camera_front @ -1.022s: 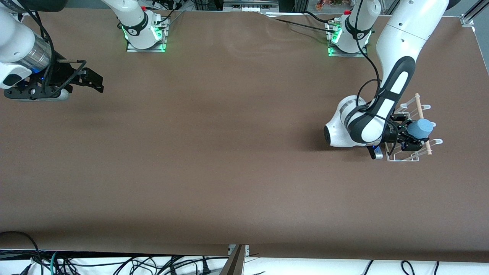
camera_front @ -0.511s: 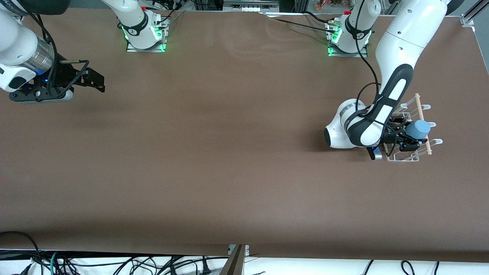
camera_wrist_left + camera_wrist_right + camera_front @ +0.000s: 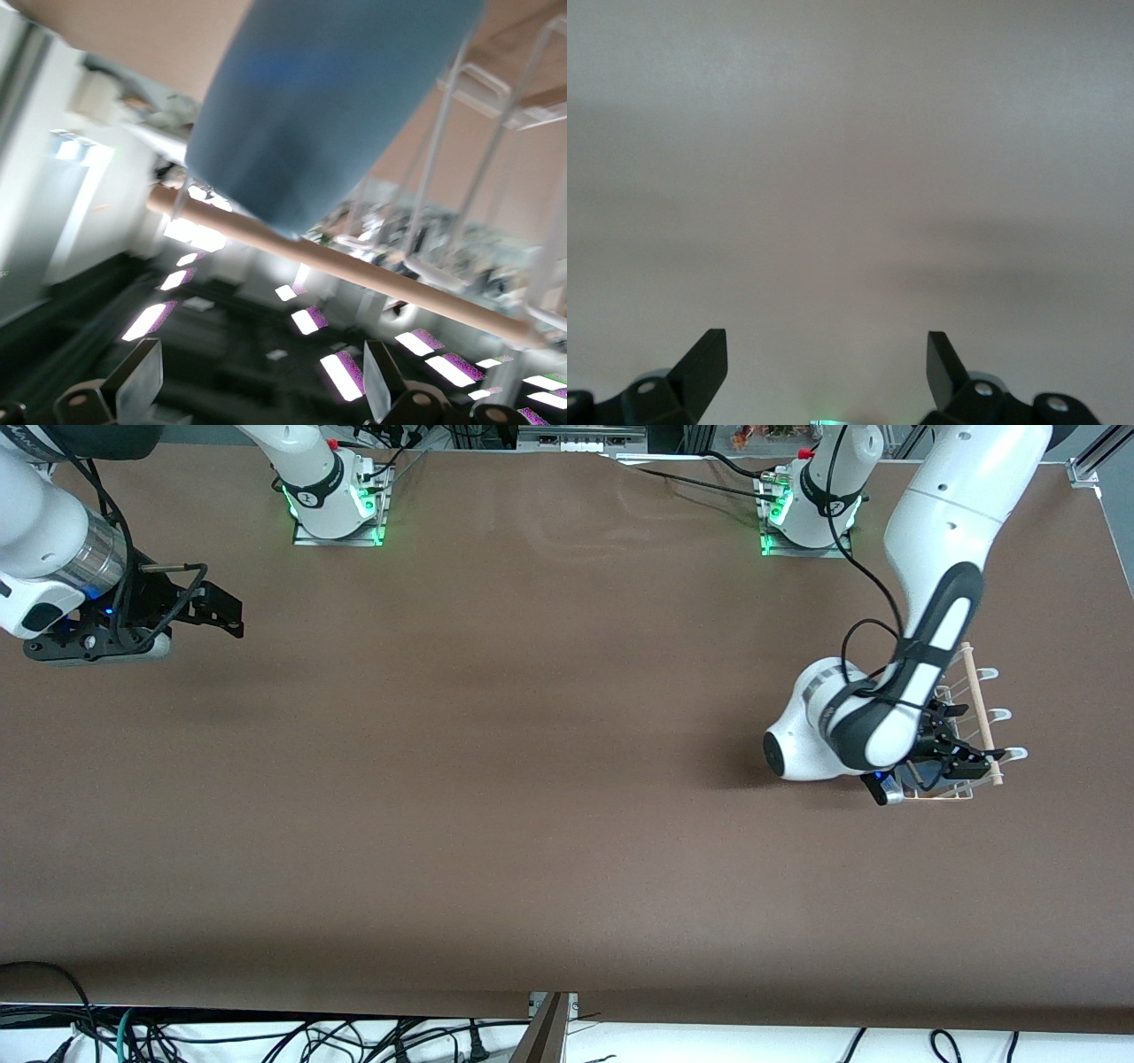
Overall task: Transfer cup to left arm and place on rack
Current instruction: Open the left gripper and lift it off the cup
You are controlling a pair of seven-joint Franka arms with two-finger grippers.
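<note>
The light-blue cup [image 3: 328,106] rests in the white wire rack [image 3: 440,159], its narrow end against the wooden dowel [image 3: 354,270]. My left gripper [image 3: 261,354] is open and empty, its fingers apart from the cup, drawn a little back from it. In the front view the left gripper [image 3: 955,746] is at the rack [image 3: 977,691] near the left arm's end of the table, and the arm's wrist hides the cup. My right gripper [image 3: 217,609] is open and empty and waits over the right arm's end of the table; it also shows in the right wrist view [image 3: 827,341].
The brown table [image 3: 532,779] lies bare between the two arms. The arm bases [image 3: 337,496] stand along the edge farthest from the front camera. Cables hang beneath the nearest edge.
The left gripper held the cup over the rack; it has let go, opened, and turned a little so the wrist now covers the cup. The right arm barely moved.
</note>
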